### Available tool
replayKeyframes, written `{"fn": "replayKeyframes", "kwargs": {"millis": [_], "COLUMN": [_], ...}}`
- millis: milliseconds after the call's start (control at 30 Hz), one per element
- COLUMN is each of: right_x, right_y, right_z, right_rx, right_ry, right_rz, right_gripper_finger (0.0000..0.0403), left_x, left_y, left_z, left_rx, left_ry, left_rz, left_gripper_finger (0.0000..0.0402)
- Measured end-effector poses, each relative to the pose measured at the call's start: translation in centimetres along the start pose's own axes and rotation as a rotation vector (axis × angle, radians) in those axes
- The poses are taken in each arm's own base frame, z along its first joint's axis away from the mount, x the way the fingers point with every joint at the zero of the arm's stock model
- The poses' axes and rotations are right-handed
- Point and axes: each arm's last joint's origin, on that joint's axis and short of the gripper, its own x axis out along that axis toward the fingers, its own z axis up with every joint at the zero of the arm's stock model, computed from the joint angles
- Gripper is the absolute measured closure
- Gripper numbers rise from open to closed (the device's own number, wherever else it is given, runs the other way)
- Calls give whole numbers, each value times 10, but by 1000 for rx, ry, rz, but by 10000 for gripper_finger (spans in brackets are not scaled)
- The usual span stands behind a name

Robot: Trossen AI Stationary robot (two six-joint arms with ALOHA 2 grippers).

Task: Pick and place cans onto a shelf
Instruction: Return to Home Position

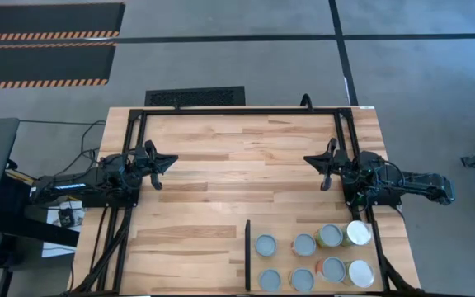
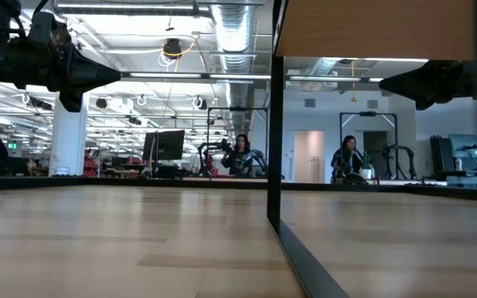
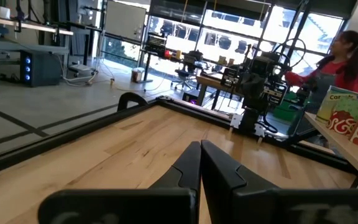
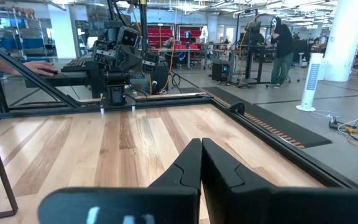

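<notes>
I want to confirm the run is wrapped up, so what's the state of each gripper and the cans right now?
Left gripper: shut, empty, raised over the left side of the table.
Right gripper: shut, empty, raised over the table's right side.
Cans: eight in view, standing in two rows of four, right of the black divider.
Black divider: upright.
</notes>
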Motion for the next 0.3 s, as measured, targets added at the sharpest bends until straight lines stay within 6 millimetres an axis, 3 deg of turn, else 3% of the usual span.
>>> {"fn": "replayKeyframes", "kwargs": {"millis": [300], "right_x": [0], "right_y": [0], "right_z": [0], "right_rx": [0], "right_ry": [0], "right_rz": [0], "right_gripper_finger": [375], "left_x": [0], "left_y": [0], "left_z": [0], "left_rx": [0], "left_ry": [0], "left_rz": [0], "left_gripper_finger": [401]}}
